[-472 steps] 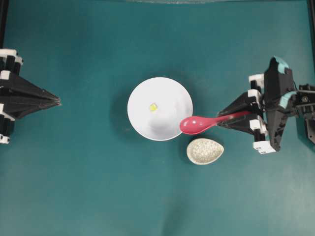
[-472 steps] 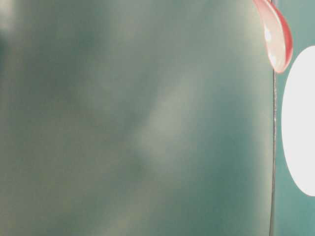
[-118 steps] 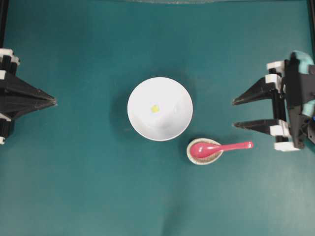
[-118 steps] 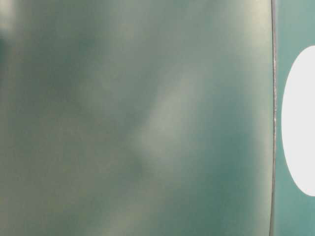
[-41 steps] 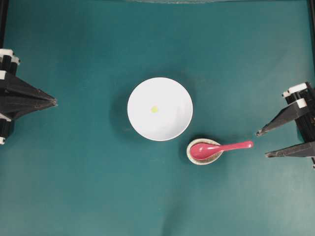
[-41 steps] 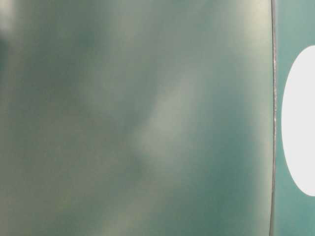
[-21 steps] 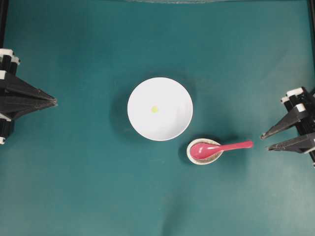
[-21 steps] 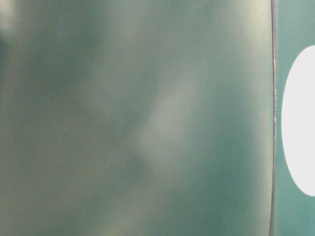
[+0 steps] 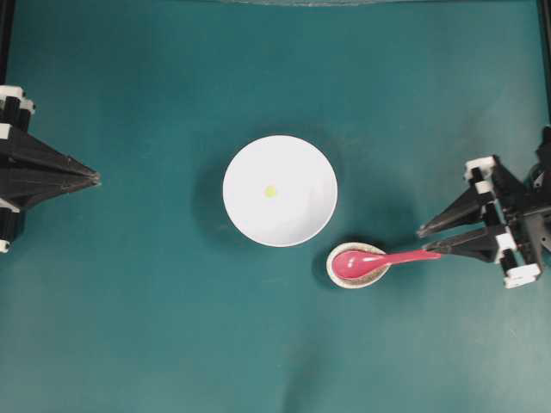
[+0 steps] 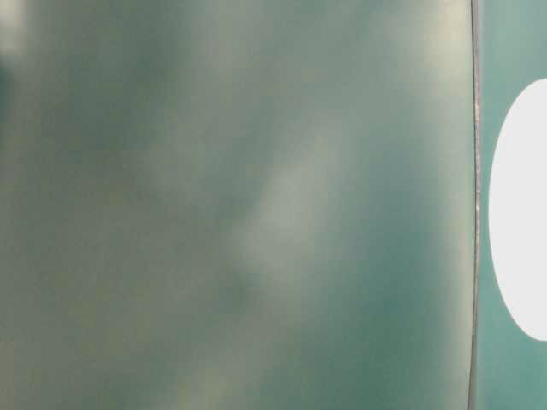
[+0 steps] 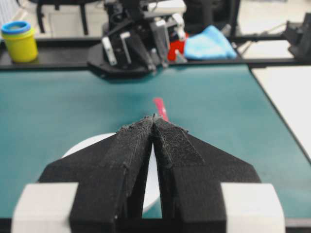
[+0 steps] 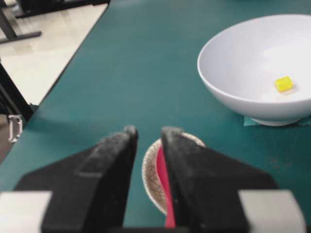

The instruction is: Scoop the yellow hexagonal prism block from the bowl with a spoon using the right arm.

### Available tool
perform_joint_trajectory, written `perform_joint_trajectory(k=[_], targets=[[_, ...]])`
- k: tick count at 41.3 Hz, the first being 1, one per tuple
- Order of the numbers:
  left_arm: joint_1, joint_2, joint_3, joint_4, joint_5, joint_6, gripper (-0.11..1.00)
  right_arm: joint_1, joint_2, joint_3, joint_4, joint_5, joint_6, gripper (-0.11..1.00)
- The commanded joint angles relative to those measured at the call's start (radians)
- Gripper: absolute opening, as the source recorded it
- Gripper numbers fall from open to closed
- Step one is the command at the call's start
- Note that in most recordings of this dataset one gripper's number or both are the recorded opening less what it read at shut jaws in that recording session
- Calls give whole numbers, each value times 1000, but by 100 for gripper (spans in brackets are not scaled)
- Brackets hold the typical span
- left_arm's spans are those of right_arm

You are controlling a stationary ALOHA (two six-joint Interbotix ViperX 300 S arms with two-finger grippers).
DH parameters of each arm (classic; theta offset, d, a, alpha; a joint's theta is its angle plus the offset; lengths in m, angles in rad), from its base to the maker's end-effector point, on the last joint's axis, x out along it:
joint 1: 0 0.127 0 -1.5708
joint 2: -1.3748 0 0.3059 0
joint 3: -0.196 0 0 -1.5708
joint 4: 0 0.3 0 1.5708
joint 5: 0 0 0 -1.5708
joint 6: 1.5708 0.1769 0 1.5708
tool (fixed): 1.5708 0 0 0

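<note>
Nearing the spoon (image 9: 383, 257) handle with right gripper (image 9: 424, 242) jaws parted, not yet pinching, lining up for scooping.

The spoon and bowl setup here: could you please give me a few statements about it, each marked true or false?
1. The spoon lies with its scoop in the speckled rest. True.
2. The yellow block sits inside the white bowl. True.
3. The spoon's scoop is in the bowl. False: it rests beside the bowl, apart from it.
4. The left gripper holds the spoon. False: it is shut and empty, far to the left.
5. The right gripper is nearing the spoon's handle. True.
</note>
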Motion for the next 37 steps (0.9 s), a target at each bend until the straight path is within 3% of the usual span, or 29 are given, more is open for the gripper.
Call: perform_joint_trajectory(k=[1, 14, 37], targets=[[-2, 9, -29, 2, -12, 0, 7, 3, 48, -44, 3, -6, -3, 36], [-2, 12, -28, 2, -12, 0, 7, 20, 173, -109, 14, 26, -2, 37], [-2, 23, -28, 2, -12, 0, 7, 72, 207, -64, 26, 28, -5, 45]])
